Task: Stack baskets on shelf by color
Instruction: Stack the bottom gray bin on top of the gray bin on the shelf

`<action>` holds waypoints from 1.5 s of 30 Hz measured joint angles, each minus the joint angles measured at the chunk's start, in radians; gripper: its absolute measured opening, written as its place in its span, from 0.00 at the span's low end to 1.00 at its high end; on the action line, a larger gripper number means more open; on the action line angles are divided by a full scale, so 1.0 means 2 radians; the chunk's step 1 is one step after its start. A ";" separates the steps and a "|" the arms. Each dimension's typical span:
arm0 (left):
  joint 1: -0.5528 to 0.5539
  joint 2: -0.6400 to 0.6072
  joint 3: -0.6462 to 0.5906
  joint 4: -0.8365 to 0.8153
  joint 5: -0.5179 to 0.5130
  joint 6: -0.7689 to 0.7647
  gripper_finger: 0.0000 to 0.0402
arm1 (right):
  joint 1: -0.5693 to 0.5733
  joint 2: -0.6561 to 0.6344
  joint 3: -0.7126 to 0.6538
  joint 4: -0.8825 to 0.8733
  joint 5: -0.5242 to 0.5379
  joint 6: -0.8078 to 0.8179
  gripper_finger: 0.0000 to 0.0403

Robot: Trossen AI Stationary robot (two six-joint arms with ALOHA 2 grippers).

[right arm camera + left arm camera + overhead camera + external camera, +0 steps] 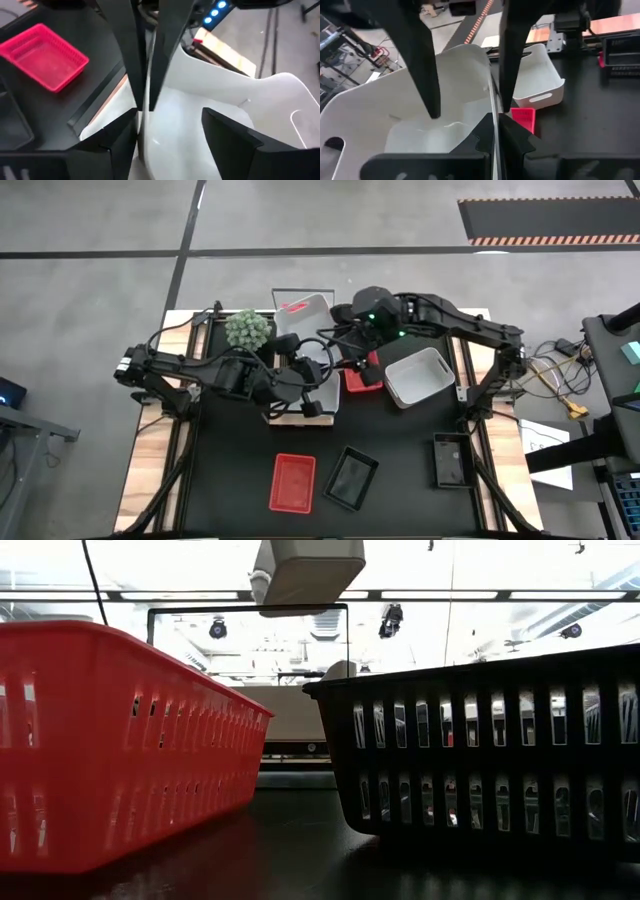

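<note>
With the left gripper [300, 376] clamped on the wall of a white basket [395, 120] over the shelf [300, 412], and the right gripper [352, 366] beside it with jaws apart, lower it level, squarely into its white stack.

Workshop: concrete floor [90, 220], hazard-striped mat [550, 220]

Both arms are extended toward the rear middle of the desk, wrists nearly meeting. Left pincer [318, 376] is seen clamped, fingers [425, 75] closed over a thin white wall. Right pincer [352, 363] is held beside it, with its jaws spread wide.
</note>
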 joint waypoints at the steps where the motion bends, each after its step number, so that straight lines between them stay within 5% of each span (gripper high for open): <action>1: 0.000 0.000 0.000 -0.001 0.004 0.000 0.00 | 0.000 0.007 0.010 -0.011 -0.001 -0.005 0.50; 11: 0.001 0.000 0.000 -0.005 0.005 -0.001 0.00 | 0.000 0.052 0.067 -0.076 -0.004 -0.064 0.06; 18: 0.001 -0.001 0.002 -0.002 0.049 0.011 0.02 | 0.001 0.045 0.066 -0.090 -0.005 -0.080 0.02; 33: 0.001 -0.007 0.005 0.004 0.108 0.048 0.40 | -0.002 0.039 0.065 -0.141 -0.003 -0.148 0.02; 45: 0.001 -0.033 0.018 0.006 0.162 0.089 0.43 | -0.027 0.041 0.061 -0.166 -0.003 -0.250 0.02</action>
